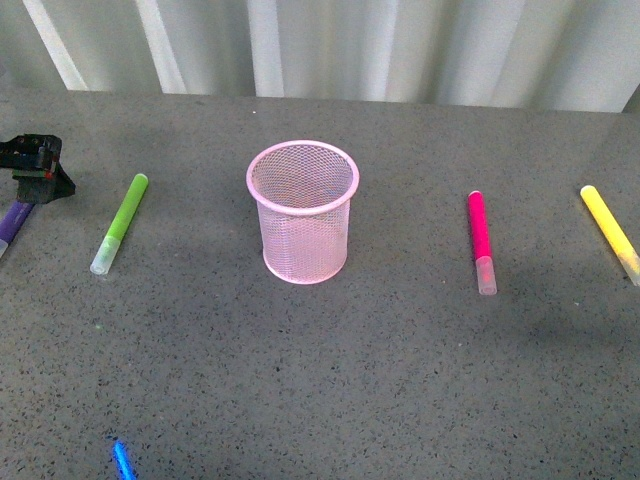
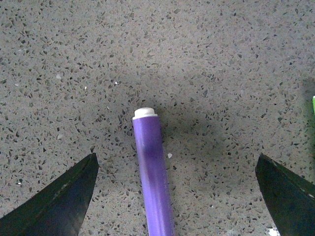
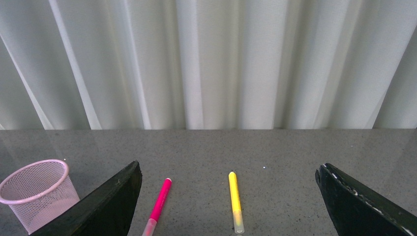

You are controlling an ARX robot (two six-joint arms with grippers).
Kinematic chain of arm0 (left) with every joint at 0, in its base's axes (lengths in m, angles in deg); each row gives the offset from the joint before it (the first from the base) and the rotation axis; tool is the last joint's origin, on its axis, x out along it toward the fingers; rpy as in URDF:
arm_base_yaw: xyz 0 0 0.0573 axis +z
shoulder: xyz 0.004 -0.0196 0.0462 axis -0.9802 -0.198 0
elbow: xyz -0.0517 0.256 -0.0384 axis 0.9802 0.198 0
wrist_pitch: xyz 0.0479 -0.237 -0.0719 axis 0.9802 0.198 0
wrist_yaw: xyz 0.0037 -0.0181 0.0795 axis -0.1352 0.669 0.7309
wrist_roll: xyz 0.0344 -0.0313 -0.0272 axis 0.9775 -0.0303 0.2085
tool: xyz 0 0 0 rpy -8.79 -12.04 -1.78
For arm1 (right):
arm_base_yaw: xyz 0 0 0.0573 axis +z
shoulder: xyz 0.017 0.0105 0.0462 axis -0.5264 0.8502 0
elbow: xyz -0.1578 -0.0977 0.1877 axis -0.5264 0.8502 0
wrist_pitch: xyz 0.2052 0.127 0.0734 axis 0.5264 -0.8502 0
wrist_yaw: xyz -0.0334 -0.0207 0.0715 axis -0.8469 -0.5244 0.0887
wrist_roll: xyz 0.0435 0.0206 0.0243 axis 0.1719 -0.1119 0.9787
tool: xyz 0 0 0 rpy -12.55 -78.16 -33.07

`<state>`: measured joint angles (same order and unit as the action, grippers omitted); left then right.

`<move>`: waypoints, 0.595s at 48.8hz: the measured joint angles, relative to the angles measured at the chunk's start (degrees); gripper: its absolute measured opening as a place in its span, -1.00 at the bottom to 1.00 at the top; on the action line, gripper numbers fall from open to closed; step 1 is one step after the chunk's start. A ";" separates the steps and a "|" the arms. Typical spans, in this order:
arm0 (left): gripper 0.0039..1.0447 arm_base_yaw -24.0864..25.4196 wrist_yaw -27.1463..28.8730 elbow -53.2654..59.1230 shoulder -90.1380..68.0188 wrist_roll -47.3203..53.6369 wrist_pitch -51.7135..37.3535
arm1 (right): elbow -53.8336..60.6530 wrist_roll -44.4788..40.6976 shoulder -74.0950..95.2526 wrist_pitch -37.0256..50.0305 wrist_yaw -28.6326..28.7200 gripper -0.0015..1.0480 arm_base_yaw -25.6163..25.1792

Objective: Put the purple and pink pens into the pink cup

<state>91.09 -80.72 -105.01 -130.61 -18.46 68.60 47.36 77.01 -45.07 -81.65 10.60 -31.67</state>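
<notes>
Grey counter (image 2: 221, 59) is seen below the left claw (image 2: 177, 155), opened wide; the purple pen (image 2: 152, 182) is framed between its jaws, lying across their closing line.

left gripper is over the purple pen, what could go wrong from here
1. The purple pen lies flat and off centre between the fingers of the open left gripper, so closing may roll or skew it.
2. The lime-green pen lies between it and the pink cup; a low carry could knock it.
3. In the right wrist view the yellow pen sits nearer the middle of the open right gripper than the pink pen, so a wrong grab is possible.
</notes>
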 joint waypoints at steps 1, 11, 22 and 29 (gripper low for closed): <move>0.87 -0.04 0.00 -0.02 0.00 0.00 -0.02 | 0.00 0.00 0.00 0.00 0.00 0.86 0.00; 0.87 -0.59 0.63 -0.57 -0.90 -0.02 -0.07 | 0.00 0.00 0.00 0.00 0.00 0.86 0.00; 0.87 -0.57 1.16 -0.57 -1.07 -0.02 -0.07 | 0.00 0.00 0.00 0.00 0.00 0.86 0.00; 0.87 -0.57 2.05 -0.57 -1.07 -0.09 0.46 | 0.00 0.00 0.00 0.00 0.00 0.86 0.00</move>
<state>90.52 -78.67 -105.58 -131.68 -18.54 69.05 47.36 77.01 -45.07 -81.65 10.60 -31.67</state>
